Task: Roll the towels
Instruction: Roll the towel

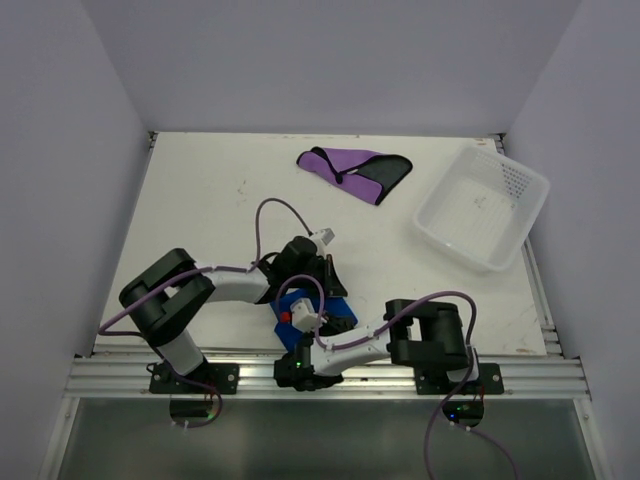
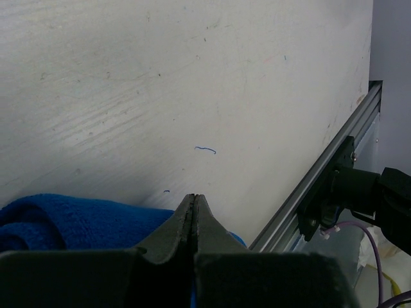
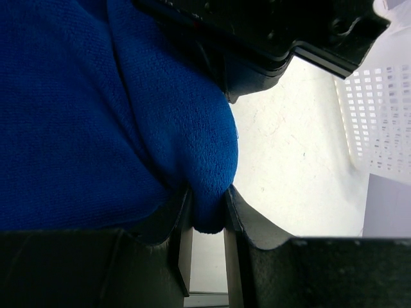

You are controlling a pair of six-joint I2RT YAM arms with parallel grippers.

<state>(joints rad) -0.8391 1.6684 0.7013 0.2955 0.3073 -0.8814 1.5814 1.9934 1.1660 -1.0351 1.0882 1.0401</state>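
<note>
Pinching fold, blue towel (image 3: 96,115) — right end effector (image 3: 207,200)

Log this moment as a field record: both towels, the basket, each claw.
blue towel: bunched at the near edge of the table, between the arms
purple towel: far side, apart from both arms
basket: far right, apart from both towels
left claw: shut, nothing seen between its fingers, blue towel beside it
right claw: shut on a fold of the blue towel
</note>
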